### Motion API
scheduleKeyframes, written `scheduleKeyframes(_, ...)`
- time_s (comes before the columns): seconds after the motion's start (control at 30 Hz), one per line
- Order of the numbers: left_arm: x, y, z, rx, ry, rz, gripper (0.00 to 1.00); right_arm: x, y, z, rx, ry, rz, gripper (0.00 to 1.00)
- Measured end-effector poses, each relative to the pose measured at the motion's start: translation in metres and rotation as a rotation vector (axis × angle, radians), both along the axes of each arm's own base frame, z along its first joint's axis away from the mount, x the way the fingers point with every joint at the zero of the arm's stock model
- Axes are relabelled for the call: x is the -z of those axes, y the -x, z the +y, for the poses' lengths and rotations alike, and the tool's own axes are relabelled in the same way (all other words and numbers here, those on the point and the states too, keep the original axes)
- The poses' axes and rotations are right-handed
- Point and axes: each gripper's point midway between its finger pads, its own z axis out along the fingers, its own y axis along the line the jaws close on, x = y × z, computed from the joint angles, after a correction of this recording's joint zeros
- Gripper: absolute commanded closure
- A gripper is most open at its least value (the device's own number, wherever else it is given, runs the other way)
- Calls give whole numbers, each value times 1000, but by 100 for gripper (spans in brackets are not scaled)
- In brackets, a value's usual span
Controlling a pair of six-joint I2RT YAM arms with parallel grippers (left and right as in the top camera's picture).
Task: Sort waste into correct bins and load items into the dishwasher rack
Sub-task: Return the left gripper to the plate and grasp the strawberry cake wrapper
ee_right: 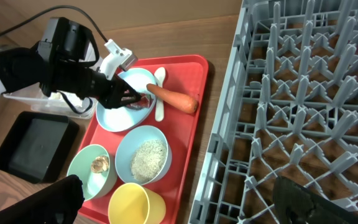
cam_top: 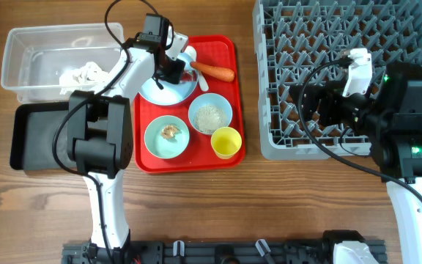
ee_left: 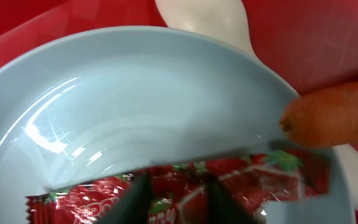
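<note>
My left gripper (cam_top: 173, 72) is low over the pale blue plate (cam_top: 152, 92) on the red tray. Its fingers (ee_left: 179, 199) are closing, one on each side of the crinkled red-and-white wrapper (ee_left: 260, 183) lying on the plate (ee_left: 135, 106). The carrot (cam_top: 215, 71) and the white spoon (ee_left: 204, 18) lie at the plate's right edge. A pale blue bowl of rice (cam_top: 210, 116), a green bowl with a brown lump (cam_top: 167, 137) and a yellow cup (cam_top: 226, 141) stand nearer the front. My right gripper (ee_right: 185, 202) is open and empty over the grey rack (cam_top: 328, 44).
The clear tub (cam_top: 28, 51) at the far left holds white tissue (cam_top: 83, 73). The black tray (cam_top: 39, 136) lies just in front of it. The flat red tray (cam_top: 222, 48) sits between these bins and the rack. Cables loop over the left arm.
</note>
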Motion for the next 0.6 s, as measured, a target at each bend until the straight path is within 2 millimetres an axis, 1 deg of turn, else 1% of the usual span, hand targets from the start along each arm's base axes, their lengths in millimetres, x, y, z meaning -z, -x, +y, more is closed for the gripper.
scheduleKeyframes(0.3,0,1,0,-11,3,5,96,0,0,0,0,0,0,0)
scheduleKeyframes(0.33,0,1,0,-17,5,5,85,0,0,0,0,0,0,0)
scheduleKeyframes(0.37,-2,1,0,-30,9,6,67,0,0,0,0,0,0,0)
scheduleKeyframes(0.4,-6,1,2,-65,15,9,45,0,0,0,0,0,0,0)
scheduleKeyframes(0.43,-13,0,3,-97,22,2,40,0,0,0,0,0,-1,0)
scheduleKeyframes(0.47,-24,-1,4,-143,38,-6,39,0,0,0,0,0,-1,0)
scheduleKeyframes(0.53,-53,2,6,-275,91,-13,37,0,0,0,0,0,-1,0)
scheduleKeyframes(0.6,-68,8,8,-389,133,6,35,0,0,0,0,0,-1,0)
